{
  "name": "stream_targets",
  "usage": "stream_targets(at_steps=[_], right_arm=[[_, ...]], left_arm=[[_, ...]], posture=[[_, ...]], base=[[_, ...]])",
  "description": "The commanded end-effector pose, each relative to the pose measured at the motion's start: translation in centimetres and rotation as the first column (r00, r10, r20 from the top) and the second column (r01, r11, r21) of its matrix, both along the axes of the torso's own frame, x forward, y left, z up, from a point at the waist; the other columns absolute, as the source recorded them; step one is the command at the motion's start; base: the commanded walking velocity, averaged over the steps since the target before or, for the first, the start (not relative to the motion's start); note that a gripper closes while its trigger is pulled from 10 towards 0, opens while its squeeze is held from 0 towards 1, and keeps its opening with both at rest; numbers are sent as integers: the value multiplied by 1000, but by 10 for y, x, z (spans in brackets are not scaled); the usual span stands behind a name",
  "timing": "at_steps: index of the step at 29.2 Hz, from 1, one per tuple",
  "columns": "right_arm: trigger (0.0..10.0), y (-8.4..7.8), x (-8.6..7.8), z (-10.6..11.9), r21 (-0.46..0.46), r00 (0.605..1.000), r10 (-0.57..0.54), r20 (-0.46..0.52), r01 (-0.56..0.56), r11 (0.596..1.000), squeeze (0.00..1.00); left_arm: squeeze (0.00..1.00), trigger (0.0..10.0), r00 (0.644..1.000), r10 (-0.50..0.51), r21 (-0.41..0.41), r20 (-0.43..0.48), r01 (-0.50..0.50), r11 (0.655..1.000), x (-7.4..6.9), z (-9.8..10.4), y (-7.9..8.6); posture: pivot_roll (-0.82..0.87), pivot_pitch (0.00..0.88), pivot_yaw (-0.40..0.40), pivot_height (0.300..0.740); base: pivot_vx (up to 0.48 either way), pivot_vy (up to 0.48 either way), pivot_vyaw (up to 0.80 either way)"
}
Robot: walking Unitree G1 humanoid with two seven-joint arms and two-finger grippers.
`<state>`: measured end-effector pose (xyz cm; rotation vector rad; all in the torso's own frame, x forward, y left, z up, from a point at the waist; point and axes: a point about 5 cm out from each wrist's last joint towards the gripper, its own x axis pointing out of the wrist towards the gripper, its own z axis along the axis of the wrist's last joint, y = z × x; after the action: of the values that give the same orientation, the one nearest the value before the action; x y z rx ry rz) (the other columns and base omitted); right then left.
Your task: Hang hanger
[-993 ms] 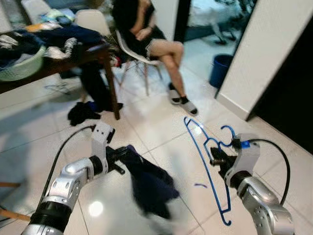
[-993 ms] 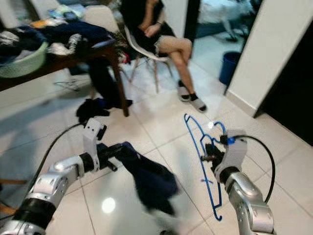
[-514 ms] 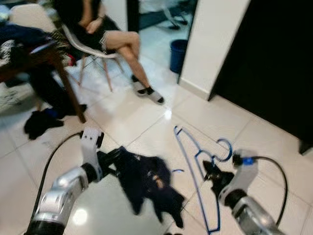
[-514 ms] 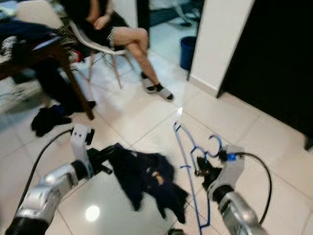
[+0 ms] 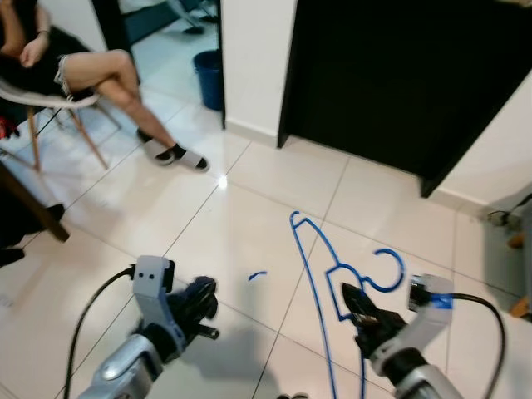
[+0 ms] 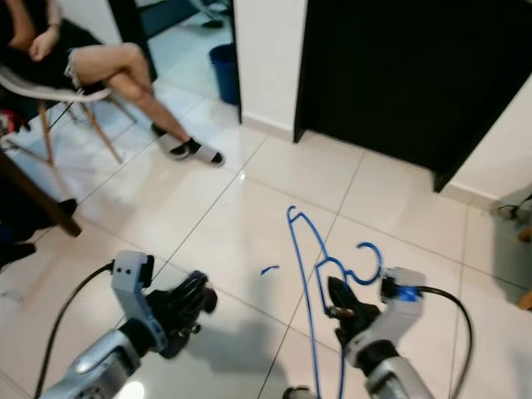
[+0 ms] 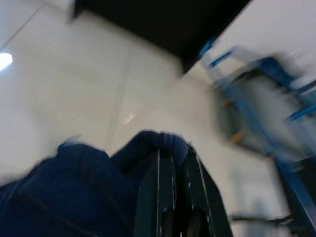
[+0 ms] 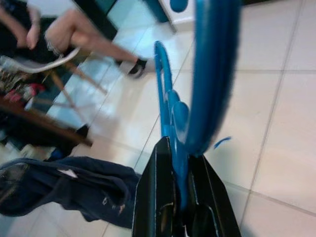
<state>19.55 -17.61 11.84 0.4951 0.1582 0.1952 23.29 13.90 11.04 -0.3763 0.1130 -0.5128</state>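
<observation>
The right gripper (image 6: 335, 301) clamps a blue plastic hanger (image 6: 316, 274) above the tiled floor (image 6: 249, 208) — the left gripper (image 7: 173, 163) pinches a navy garment (image 7: 64, 197).

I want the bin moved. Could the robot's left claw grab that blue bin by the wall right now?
Probably not. The left claw is shut on the dark garment, so it is busy, and the blue bin stands far across the floor beside the white wall.

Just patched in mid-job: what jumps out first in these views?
The blue hanger stands out, clamped in the right gripper low at the right above the white tiled floor. The left gripper is shut on a dark navy garment. A seated person is at the upper left, with a black cabinet ahead.
</observation>
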Motion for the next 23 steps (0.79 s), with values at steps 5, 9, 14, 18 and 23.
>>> stream_targets(at_steps=[5,9,14,18,23], right_arm=[[10000,3,-5,-3,76,1000,20,-21,-18,997,0],[10000,4,-6,-2,104,1000,8,-17,-6,995,0],[10000,8,0,0,121,1000,13,-17,-11,993,0],[10000,10,2,0,130,999,25,-24,-21,991,0],[10000,9,0,1,144,999,24,-28,-20,989,0]], left_arm=[[0,10000,1000,-14,-52,-9,13,999,-5,4,3],[0,10000,1000,19,-55,-9,-19,998,-9,6,5],[0,10000,998,57,-65,-20,-58,996,-11,7,7],[0,10000,998,61,-70,-22,-62,996,-7,9,6],[0,10000,998,52,-75,-28,-54,996,-8,10,5]], posture=[[-8,222,-21,740],[-9,228,-20,740],[1,229,-30,740],[-10,236,-29,740],[-22,241,-22,740]], base=[[0,0,-800],[0,0,-800],[0,0,-800],[0,0,-800],[0,0,-800]])
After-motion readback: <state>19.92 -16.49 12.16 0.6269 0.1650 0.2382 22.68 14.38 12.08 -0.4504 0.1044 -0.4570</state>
